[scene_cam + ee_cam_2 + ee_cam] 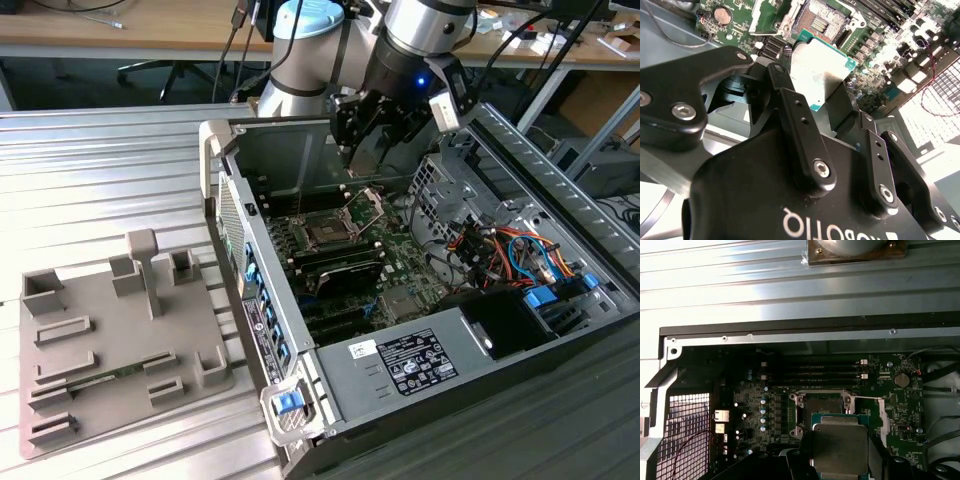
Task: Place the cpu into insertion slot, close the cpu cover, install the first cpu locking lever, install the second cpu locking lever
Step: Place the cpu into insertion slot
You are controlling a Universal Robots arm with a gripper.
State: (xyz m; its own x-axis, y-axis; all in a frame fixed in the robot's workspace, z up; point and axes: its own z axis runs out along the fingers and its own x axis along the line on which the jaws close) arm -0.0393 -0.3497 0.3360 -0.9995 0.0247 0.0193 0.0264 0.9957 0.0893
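Gripper [817,95] is clamped on the cpu [817,65] by two opposite edges. Fingers [795,115] are closed to chip width, and the silvery face is visible in both wrist views [840,445].

Exterior view, left to right:
- Grey fixture tray [120,340] lies on the ribbed metal table [100,160], well apart from the arm.
- Open computer case [262,330] is next, with the green motherboard [400,250] inside.
- Insertion slot [327,232] is bare, dark centre and silvery rim.
- Cpu cover [367,207] is swung up, just beside the slot.
- Gripper [362,150] hangs over the cover end of the socket, clear of the board.
- Orange and blue cables [500,245] are bundled at the exterior view's right.

First wrist view: the cpu is held off the board just beside the insertion slot [822,407], not seated.
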